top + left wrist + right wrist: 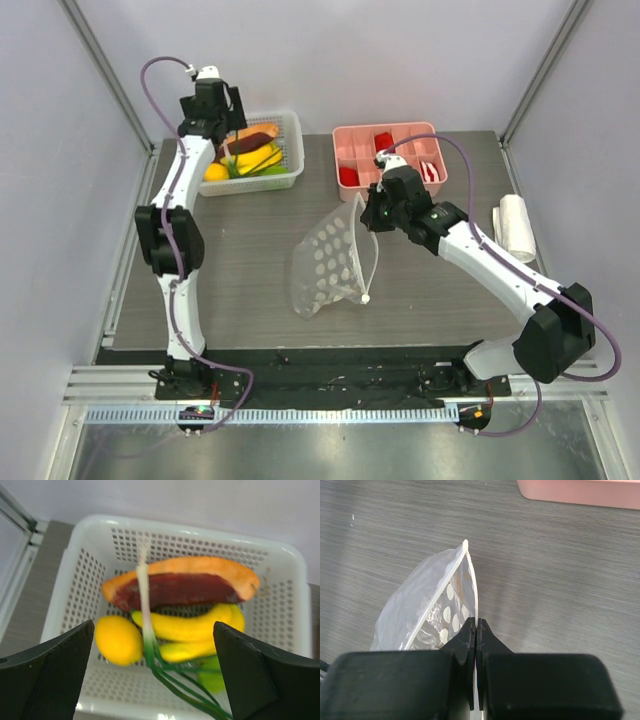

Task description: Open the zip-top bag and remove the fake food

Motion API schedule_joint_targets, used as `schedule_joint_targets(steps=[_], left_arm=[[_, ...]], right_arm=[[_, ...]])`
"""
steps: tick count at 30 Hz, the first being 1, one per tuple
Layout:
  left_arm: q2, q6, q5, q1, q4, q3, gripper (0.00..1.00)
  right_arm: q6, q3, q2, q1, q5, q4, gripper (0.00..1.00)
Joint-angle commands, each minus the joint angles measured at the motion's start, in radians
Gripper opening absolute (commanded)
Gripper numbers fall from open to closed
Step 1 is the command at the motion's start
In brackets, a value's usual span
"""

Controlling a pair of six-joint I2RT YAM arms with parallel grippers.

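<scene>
Arms at white basket (200, 532) and zip-top bag (330, 262).
Left arm stretched far, left gripper (154, 630) spread wide over fake food (185, 587) in the basket; right arm bent, right gripper (476, 625) pinching the bag's edge mid-table.

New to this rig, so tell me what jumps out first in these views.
The right gripper pinches the clear dotted zip-top bag by its edge, holding it up at mid-table. At the far left, the open left gripper hangs above the white basket holding the fake food.
</scene>
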Motion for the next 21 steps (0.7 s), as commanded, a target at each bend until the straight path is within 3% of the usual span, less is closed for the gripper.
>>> schedule_joint_targets(steps=[1, 4, 5, 7, 10, 11, 13, 14, 16, 21], left_arm=[[-0.309, -0.21, 0.061, -0.049, -0.086, -0.142, 1.0], [-0.418, -0.298, 0.161, -0.052, -0.181, -0.208, 1.0], [-0.446, -0.314, 0.267, -0.055, -0.188, -0.25, 1.0], [-0.553, -0.351, 0.314, -0.092, -0.173, -0.396, 1.0], [-0.691, -0.362, 0.403, -0.154, -0.129, -0.532, 1.0], [-0.725, -0.369, 0.423, -0.171, -0.113, -0.623, 1.0], [-0.856, -0.423, 0.466, -0.225, -0.029, -0.746, 1.0], [-0.898, -0.441, 0.471, -0.249, 0.011, -0.879, 1.0], [-0.994, -0.486, 0.466, -0.33, 0.129, -0.995, 1.0], [-1.239, -0.537, 0.345, -0.472, 0.155, -1.247, 1.0]], right_arm=[[0.035, -0.029, 0.025, -0.006, -0.026, 0.119, 0.01], [0.045, -0.024, 0.063, -0.014, -0.034, 0.14, 0.01], [0.043, -0.015, 0.087, -0.023, -0.031, 0.142, 0.01], [0.04, -0.009, 0.106, -0.043, -0.029, 0.137, 0.06], [0.011, 0.02, 0.157, -0.084, -0.031, 0.081, 0.31], [-0.001, 0.048, 0.176, -0.087, -0.011, 0.051, 0.45], [-0.024, 0.071, 0.184, -0.089, 0.087, -0.025, 0.56], [-0.029, 0.069, 0.175, -0.089, 0.119, -0.042, 0.68], [-0.024, 0.065, 0.161, -0.089, 0.179, -0.101, 0.76], [0.016, 0.008, 0.025, -0.086, 0.271, -0.206, 0.92]])
